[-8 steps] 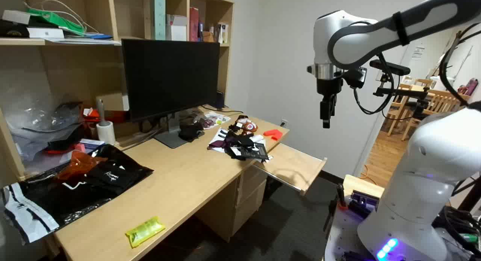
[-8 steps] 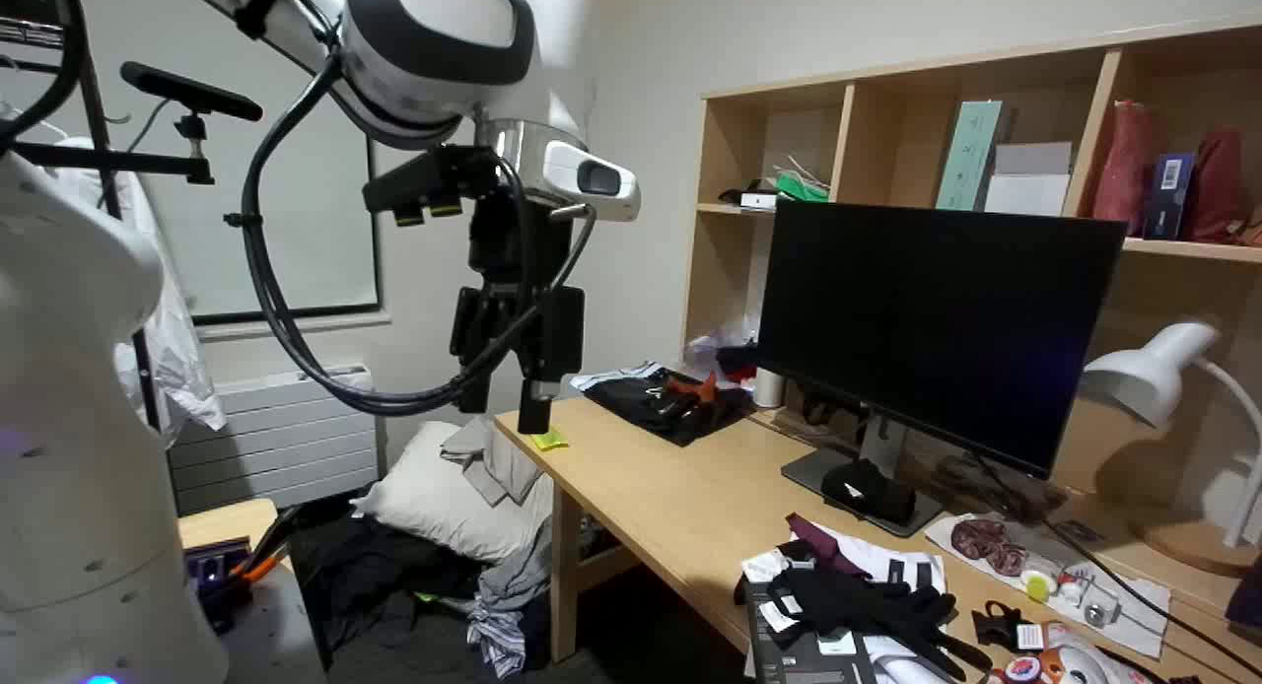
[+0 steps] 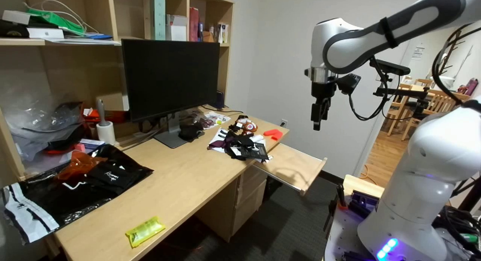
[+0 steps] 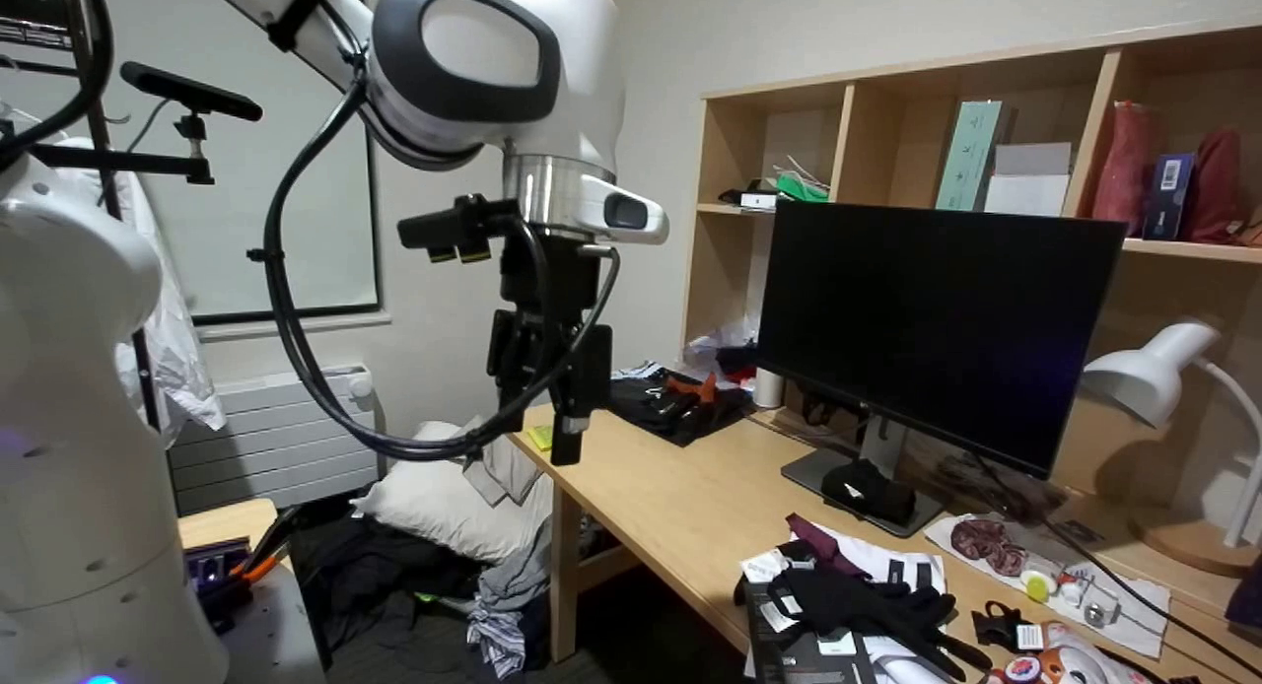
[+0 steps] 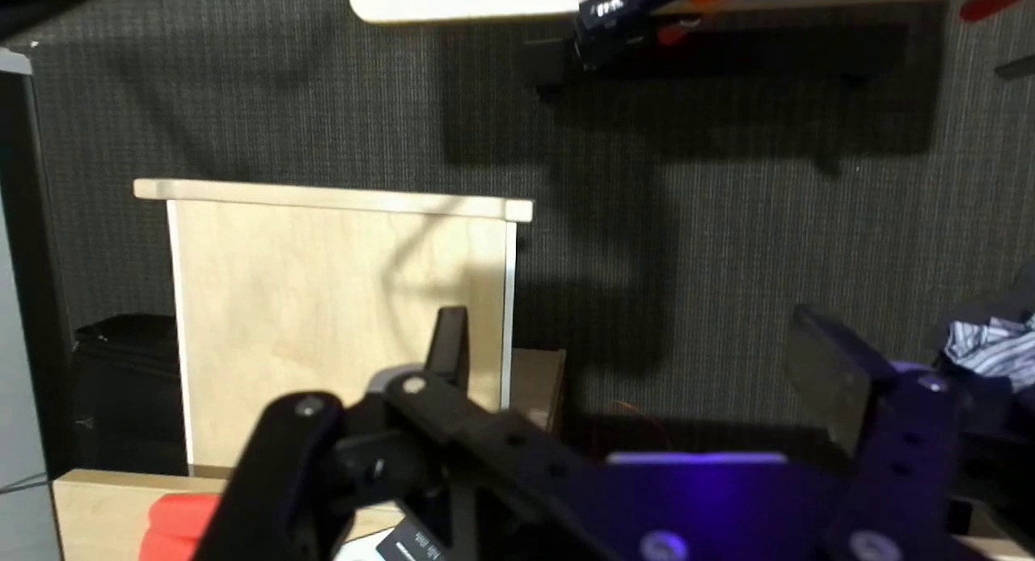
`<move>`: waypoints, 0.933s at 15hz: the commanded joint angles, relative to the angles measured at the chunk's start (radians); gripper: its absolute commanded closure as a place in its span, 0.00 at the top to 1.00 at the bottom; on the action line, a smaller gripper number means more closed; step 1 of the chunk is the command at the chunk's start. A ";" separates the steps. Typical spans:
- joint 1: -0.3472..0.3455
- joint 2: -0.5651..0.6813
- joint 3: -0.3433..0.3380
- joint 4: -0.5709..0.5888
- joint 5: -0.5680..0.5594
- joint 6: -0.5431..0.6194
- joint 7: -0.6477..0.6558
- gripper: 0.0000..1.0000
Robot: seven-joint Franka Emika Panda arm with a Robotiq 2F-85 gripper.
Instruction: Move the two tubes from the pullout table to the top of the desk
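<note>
My gripper is open with nothing between its fingers. In both exterior views it hangs in the air, well above the desk's height. The pullout table is a thin light-wood board extended from under the desk; its visible surface is bare, and one finger covers a small part of it in the wrist view. Two red tube-like pieces lie on the desk at the corner beside the board, partly seen in the wrist view. Whether these are the two tubes, I cannot tell.
Gloves, papers and a dark card pile cover the desk by that corner. A monitor stands at the back. Farther along lie a black plastic bag and a yellow-green packet. Dark floor shows beside the board.
The arm has come slightly lower and shifted toward the desk, to the left in one of the exterior views and to the right in the other. Objects on the desk have not moved.
</note>
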 commanded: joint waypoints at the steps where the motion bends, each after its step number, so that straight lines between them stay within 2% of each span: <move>1: -0.031 0.230 -0.018 0.068 0.038 0.138 0.144 1.00; 6: -0.103 0.519 -0.067 0.134 0.027 0.348 0.321 1.00; 9: -0.107 0.707 -0.097 0.225 0.081 0.398 0.410 1.00; 10: -0.093 0.677 -0.095 0.213 0.161 0.390 0.324 1.00; 11: -0.095 0.625 -0.110 0.169 0.077 0.385 0.356 1.00; 14: -0.081 0.686 -0.109 0.212 0.137 0.388 0.345 1.00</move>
